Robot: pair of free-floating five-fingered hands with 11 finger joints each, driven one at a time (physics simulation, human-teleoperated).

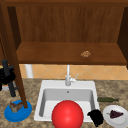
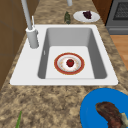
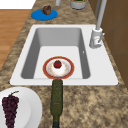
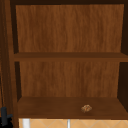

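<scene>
While the brown granite counter (image 1: 30,86) runs round a white sink (image 1: 41,100) under an open wood cabinet (image 1: 70,53), we see the left hand (image 1: 7,75) hanging by the cabinet's door edge, fingers straight & relaxed, holding nothing. Our right hand (image 1: 96,117) sits curled w/ nothing in it at the sink's front right corner, just beside the grape plate (image 1: 108,120)

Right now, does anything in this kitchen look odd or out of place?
Two things. A red-rimmed plate sits on the bottom of the sink with a small red fruit on it, and a little brown lump lies alone on the bottom cabinet shelf. Nothing looks spilled or broken.
</scene>
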